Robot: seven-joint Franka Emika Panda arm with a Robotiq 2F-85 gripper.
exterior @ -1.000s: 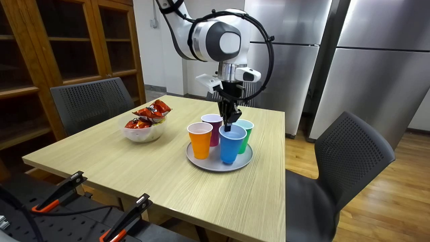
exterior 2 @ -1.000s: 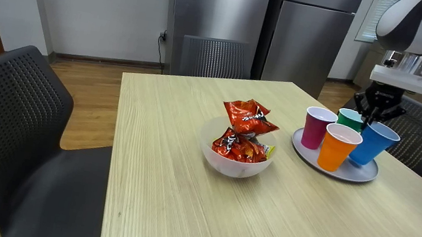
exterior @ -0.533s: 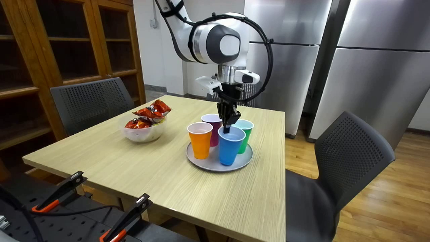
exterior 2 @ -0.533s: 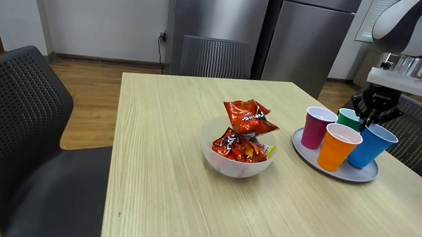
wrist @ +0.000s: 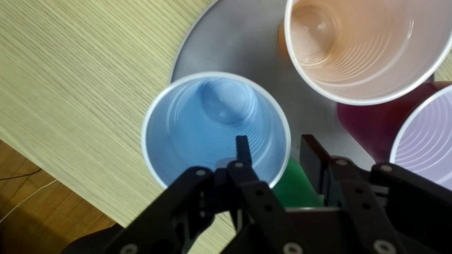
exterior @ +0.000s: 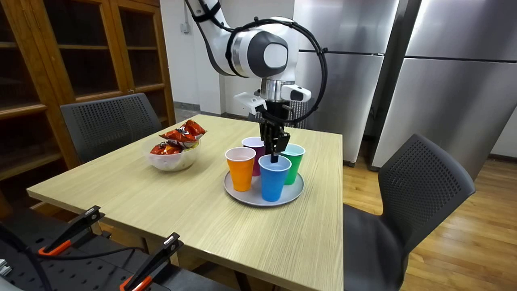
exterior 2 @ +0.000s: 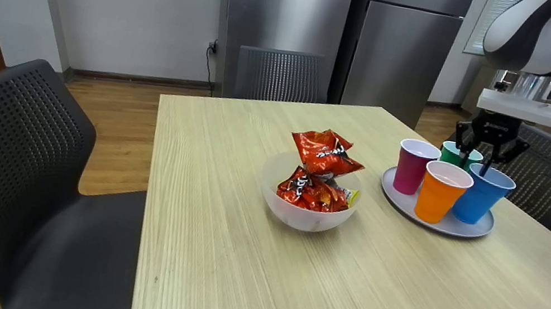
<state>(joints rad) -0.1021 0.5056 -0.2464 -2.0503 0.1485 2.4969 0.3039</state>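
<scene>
A blue cup stands on a grey plate together with an orange cup, a purple cup and a green cup. My gripper is open, pointing down at the blue cup's rim. In the wrist view one of its fingers reaches inside the blue cup, while the other stands outside the wall, a gap away. Below that gap the green cup shows partly, mostly hidden by the gripper. The same spread jaws appear in an exterior view, the gripper straddling the blue rim.
A translucent bowl with red snack bags stands elsewhere on the wooden table. Dark chairs surround the table. Black clamps with orange parts sit near its front edge. Steel refrigerators stand behind.
My gripper was shut on the blue cup's rim and has opened. The blue cup has come down and a little nearer the plate's front edge. The other cups have stayed put.
</scene>
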